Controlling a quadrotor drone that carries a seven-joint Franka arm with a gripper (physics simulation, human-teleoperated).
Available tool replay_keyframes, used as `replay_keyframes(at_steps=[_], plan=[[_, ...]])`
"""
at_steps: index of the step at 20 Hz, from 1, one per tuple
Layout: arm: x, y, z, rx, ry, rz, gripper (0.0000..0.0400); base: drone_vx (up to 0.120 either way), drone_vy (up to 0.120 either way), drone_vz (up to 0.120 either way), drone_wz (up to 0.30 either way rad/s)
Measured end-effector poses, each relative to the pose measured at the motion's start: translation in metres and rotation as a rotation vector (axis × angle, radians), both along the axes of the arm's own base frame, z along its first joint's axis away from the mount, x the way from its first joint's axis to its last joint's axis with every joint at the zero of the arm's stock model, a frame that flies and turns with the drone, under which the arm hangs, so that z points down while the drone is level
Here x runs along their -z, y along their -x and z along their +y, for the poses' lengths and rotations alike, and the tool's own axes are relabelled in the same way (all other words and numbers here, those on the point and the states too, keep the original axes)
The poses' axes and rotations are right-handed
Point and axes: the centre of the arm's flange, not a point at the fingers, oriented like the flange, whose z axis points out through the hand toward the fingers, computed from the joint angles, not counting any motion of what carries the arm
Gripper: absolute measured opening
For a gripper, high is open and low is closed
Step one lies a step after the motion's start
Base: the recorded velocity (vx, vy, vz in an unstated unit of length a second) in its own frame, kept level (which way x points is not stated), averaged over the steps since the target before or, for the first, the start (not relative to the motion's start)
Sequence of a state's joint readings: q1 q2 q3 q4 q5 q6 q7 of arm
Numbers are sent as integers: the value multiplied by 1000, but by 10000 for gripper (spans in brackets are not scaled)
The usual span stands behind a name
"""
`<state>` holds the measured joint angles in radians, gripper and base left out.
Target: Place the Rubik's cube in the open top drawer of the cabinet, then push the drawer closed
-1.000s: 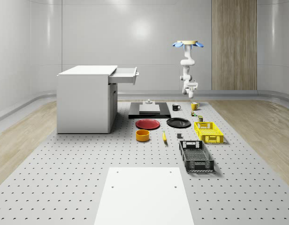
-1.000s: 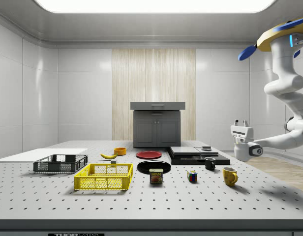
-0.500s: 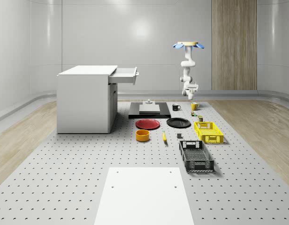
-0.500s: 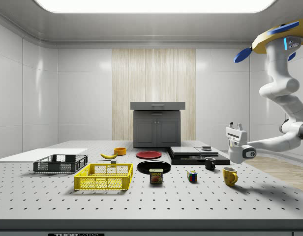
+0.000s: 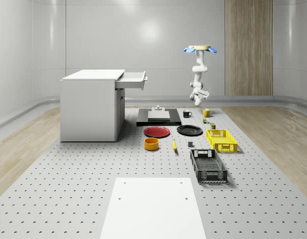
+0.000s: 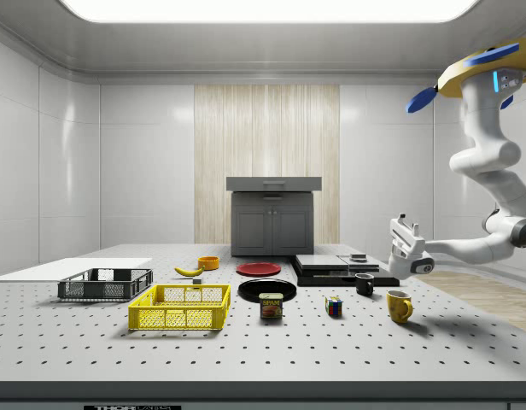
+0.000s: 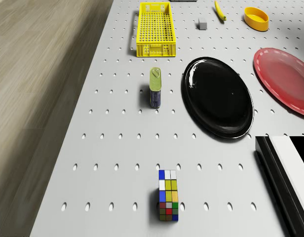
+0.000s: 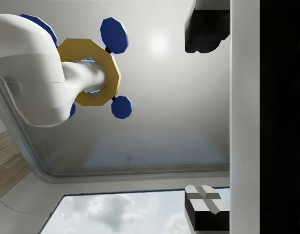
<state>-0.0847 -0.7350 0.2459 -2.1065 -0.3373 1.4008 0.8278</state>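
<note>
I've got the drone [image 5: 200,49] hovering off the tabletop's [image 5: 69,189] far edge, arm's swung the gripper [image 6: 406,242] up w/ fingers spread & empty, so no grasp yet — Rubik's cube [image 7: 168,195] sits untouched nr that edge, top drawer [image 5: 131,79] open.

A yellow crate [image 7: 153,28], a can [image 7: 155,87], perhaps of meat, and a black plate [image 7: 218,97] lie apart.

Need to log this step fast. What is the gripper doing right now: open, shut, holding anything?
Gripper: open and empty, pointing upward beside the hovering drone; Rubik's cube sits on the table.
</note>
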Motion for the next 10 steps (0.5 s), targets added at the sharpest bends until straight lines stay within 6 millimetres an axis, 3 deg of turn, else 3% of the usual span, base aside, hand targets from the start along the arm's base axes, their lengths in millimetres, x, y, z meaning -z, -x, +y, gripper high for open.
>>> replay_keyframes(at_steps=[1, 5, 8, 10], plan=[[4, 0, 7, 3, 87, 0, 400, 0, 0, -120, 0], [40, -1, 40, 19, 573, -1, 400, 120, 0, -120, 0], [87, -3, 52, 36, 1068, -1, 400, 120, 0, -120, 0], [121, -4, 46, 49, 1412, -1, 400, 120, 0, -120, 0]])
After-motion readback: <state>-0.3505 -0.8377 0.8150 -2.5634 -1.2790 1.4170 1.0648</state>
